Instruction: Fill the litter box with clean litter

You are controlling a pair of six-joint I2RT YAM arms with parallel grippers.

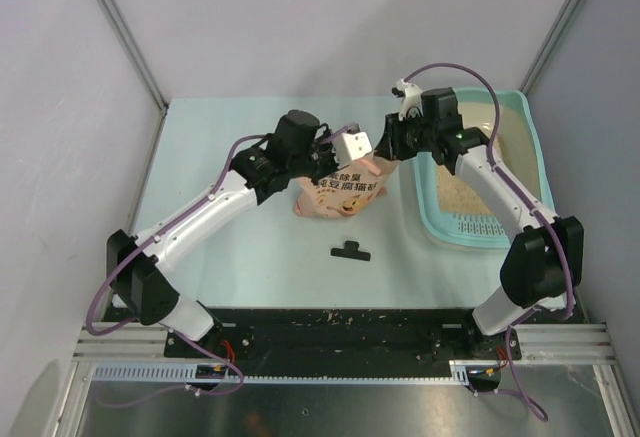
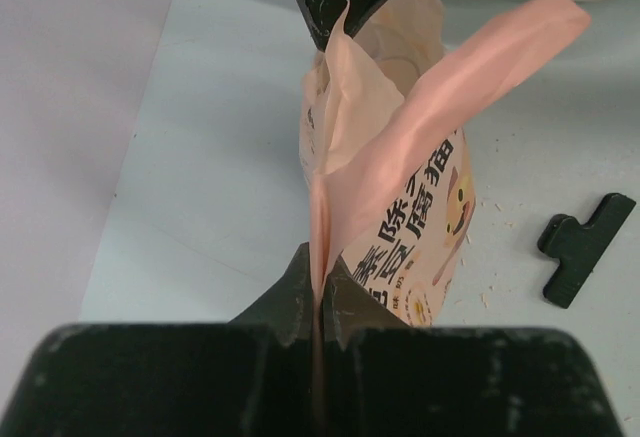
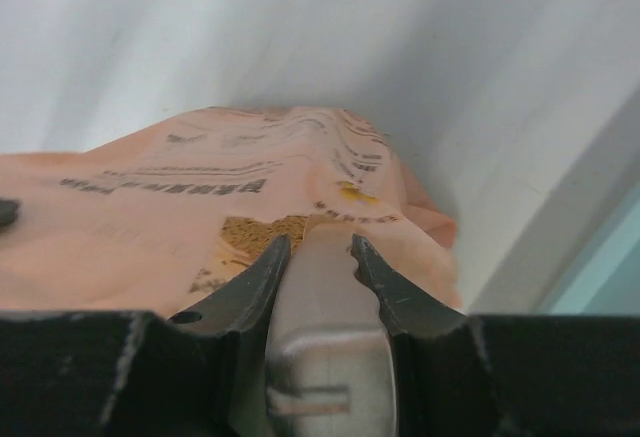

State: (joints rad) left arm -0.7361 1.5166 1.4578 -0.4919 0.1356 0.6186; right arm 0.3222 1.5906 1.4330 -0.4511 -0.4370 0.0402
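While left gripper (image 2: 320,292) pinches the bag (image 2: 400,157) rim and right gripper (image 3: 318,247) clamps the scoop (image 3: 325,342) at its mouth, litter box (image 1: 470,227) with some litter (image 1: 462,192) lies just right, nearer right gripper.

The left arm (image 1: 200,219) and right arm (image 1: 500,187) bend inward; the left gripper (image 2: 318,302) pinches a bag (image 2: 400,157) edge, and the right gripper (image 3: 318,247) clamps a pale handle (image 3: 325,342).

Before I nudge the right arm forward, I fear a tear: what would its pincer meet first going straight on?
The peach-pink printed plastic bag, just ahead of the right pincer; the pale grey plastic piece it grips reaches the bag's opening. Exact gap unclear.
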